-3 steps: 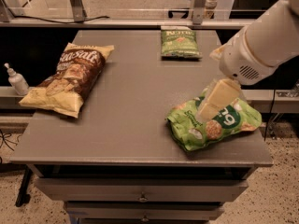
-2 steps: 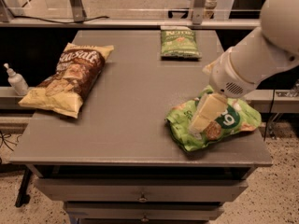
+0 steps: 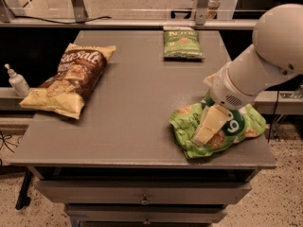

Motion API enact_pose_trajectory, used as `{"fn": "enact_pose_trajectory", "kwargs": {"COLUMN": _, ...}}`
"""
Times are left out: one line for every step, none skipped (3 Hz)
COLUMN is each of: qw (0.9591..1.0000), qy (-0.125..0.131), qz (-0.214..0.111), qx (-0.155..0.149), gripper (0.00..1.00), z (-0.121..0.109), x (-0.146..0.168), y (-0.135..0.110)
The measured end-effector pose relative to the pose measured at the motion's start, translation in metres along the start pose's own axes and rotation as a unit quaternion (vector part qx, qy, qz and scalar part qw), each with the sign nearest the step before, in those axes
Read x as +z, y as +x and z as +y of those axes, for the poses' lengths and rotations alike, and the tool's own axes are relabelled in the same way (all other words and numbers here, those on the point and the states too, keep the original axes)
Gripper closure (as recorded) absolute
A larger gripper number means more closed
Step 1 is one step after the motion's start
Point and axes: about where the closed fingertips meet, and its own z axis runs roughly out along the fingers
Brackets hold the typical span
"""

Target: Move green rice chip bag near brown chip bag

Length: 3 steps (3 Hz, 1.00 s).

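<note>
The green rice chip bag (image 3: 239,126) lies crumpled near the table's front right corner. My gripper (image 3: 206,130) comes down from the right and rests on the bag's middle, covering part of its dark green logo. The brown chip bag (image 3: 71,79), with yellow ends and white script, lies flat at the left side of the table, far from the green bag.
A smaller, flatter green bag (image 3: 182,42) lies at the back of the grey table (image 3: 137,103). A white pump bottle (image 3: 17,81) stands off the table's left edge. My white arm (image 3: 265,56) reaches over the right side. Drawers sit below the front edge.
My arm has swung down and left, and the gripper has lowered onto the green rice chip bag. The bags have not moved.
</note>
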Motion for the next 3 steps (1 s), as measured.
{"fn": "enact_pose_trajectory", "kwargs": {"qw": 1.0000, "qy": 0.000, "qz": 0.000, "qx": 0.000, "gripper": 0.36, "z": -0.0003, "x": -0.0014, "y": -0.0007}}
{"fn": "enact_pose_trajectory", "kwargs": {"qw": 1.0000, "qy": 0.000, "qz": 0.000, "qx": 0.000, "gripper": 0.59, "z": -0.0011, "x": -0.0059, "y": -0.0027}}
{"fn": "enact_pose_trajectory", "kwargs": {"qw": 1.0000, "qy": 0.000, "qz": 0.000, "qx": 0.000, "gripper": 0.83, "z": -0.0013, "x": -0.0069, "y": -0.0031}}
